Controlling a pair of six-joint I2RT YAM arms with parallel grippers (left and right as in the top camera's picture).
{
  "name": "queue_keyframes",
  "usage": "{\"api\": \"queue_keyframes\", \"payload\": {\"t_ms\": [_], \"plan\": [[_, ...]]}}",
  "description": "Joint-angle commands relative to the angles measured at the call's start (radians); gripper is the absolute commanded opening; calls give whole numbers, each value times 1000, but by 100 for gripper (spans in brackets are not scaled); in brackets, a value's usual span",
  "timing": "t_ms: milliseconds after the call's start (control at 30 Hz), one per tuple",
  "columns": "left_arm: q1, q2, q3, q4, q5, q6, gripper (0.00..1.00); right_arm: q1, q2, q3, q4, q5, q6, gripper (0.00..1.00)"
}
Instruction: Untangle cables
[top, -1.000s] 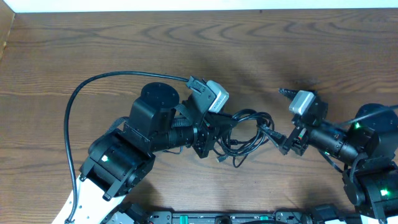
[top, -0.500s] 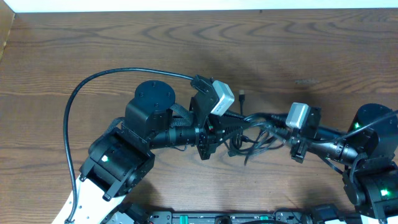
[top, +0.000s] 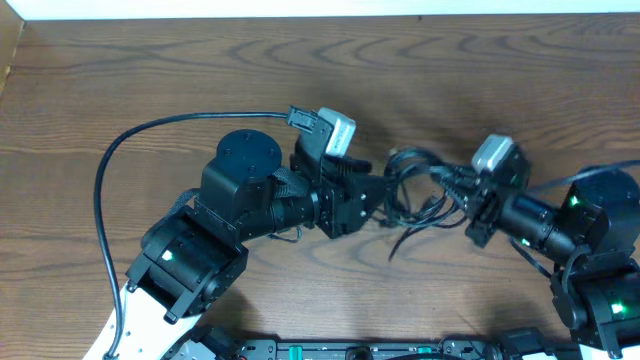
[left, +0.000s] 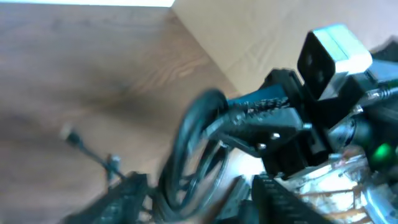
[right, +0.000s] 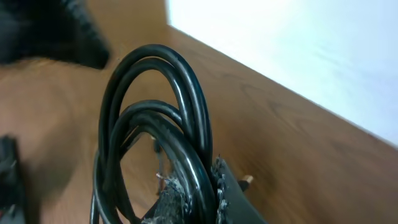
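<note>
Cables (top: 412, 186) sit pinched in the right pincer (top: 460, 192), left pincer (left: 194, 190) spread around them.

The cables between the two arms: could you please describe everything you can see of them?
The cables are thin, glossy black cords bunched in tangled loops over the wooden table, between both arms. The right claw is shut on several loops, which arch over it. The left claw stands open around the clump's other side. One loose end trails out toward the robot's side of the table.
</note>
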Motion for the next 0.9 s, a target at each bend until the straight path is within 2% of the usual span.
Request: {"api": "queue_keyframes", "payload": {"t_ms": [0,133,233,500,767,867], "plan": [[2,-9,33,-1,-31,-197,67,0,-9,1,36,98,177,1],[2,-9,33,-1,-14,-335,84,0,-9,1,96,114,298,1],[1,-9,33,-1,25,-379,89,0,-9,1,139,131,389,1],[1,10,33,4,54,-475,95,0,-9,1,273,135,558,1],[-2,84,33,78,61,-615,95,0,-8,1,361,135,627,1],[-33,113,33,138,68,-630,95,0,-8,1,369,147,627,1]]}}
